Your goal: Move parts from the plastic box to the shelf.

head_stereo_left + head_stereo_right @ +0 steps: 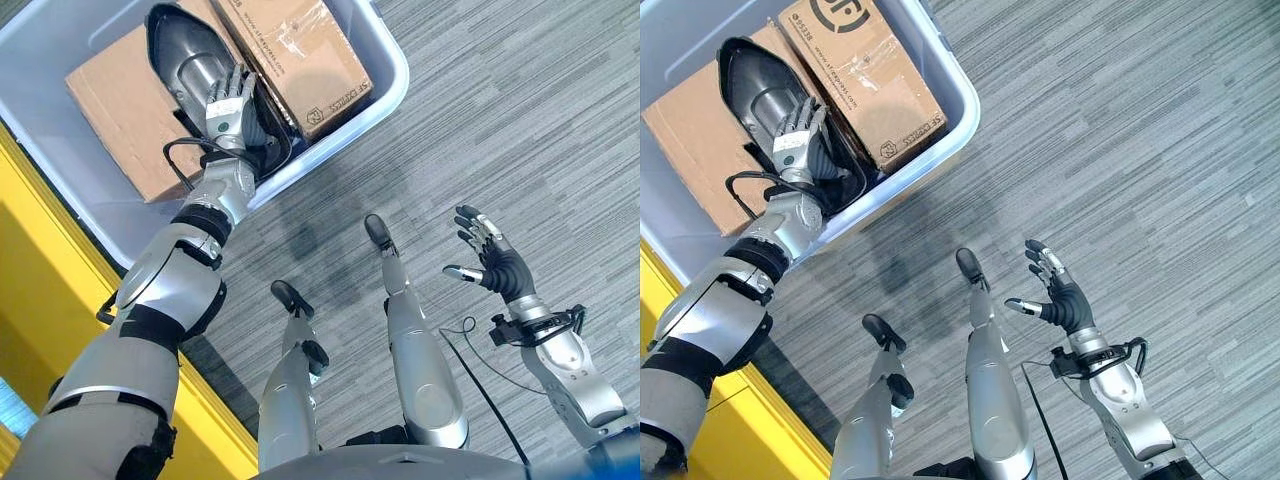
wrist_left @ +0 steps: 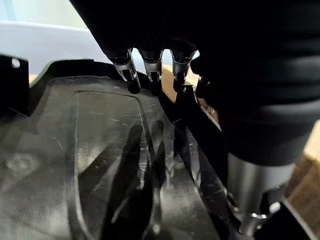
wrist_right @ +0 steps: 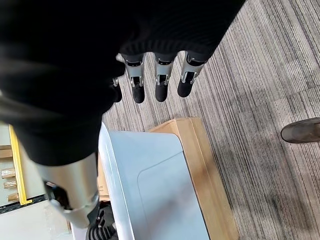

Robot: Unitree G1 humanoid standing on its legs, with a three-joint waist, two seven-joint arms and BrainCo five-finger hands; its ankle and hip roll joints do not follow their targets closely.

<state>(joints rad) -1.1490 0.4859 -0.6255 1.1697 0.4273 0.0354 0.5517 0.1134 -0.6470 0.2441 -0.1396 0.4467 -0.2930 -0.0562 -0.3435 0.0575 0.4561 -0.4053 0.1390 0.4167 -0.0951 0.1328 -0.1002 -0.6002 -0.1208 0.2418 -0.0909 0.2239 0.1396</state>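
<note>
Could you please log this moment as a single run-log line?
left hand: open, fingers just over black part in plastic box | right hand: open, idle over carpet | cardboard boxes beside part | part not lifted

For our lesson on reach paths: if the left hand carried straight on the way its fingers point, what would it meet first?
Probably the black moulded part in the plastic box: the left hand hangs just over it, fingers straight, contact unclear.

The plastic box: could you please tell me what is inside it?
Inside the plastic box lie two cardboard boxes and a black moulded part, with the left hand hovering just over it. Anything beneath them is covered.
</note>
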